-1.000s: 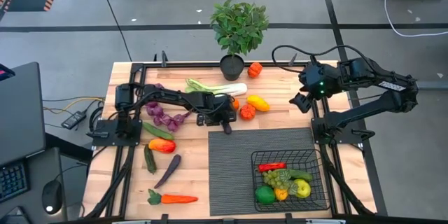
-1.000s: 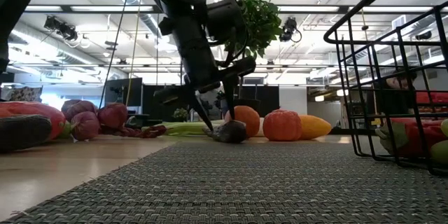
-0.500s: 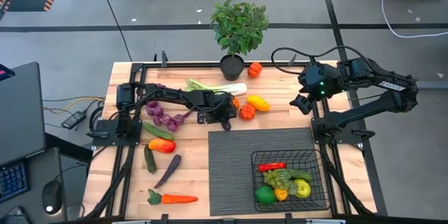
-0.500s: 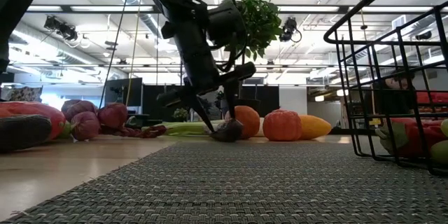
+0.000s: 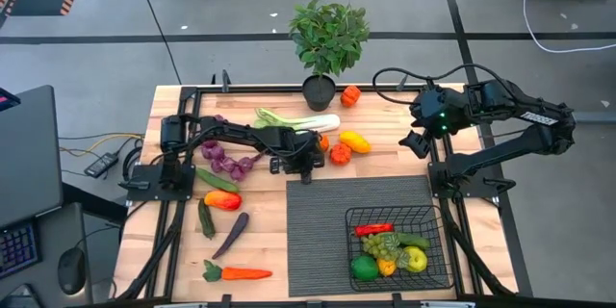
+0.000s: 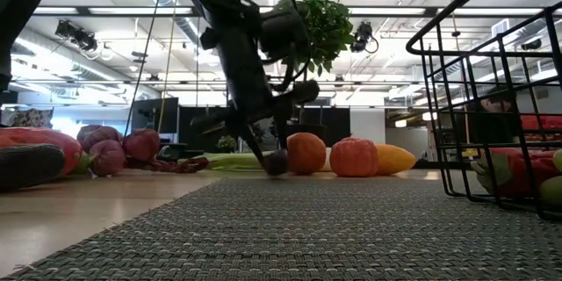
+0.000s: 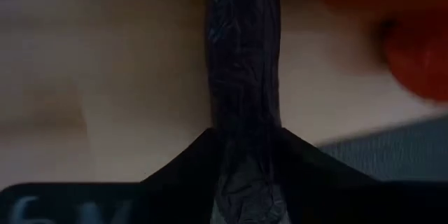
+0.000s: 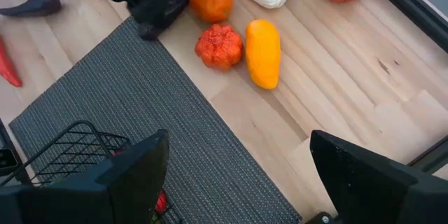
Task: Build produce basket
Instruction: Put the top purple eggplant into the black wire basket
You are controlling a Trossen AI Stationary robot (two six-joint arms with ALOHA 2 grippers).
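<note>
The left gripper is down at the mat's far left corner, its fingers closing around a dark eggplant that lies on the table; this looks like the pickup step. The right gripper waits, jaws wide, above the table's far right edge. Next comes a lift and carry to the basket (already partly filled) at the mat's near right corner.
</note>
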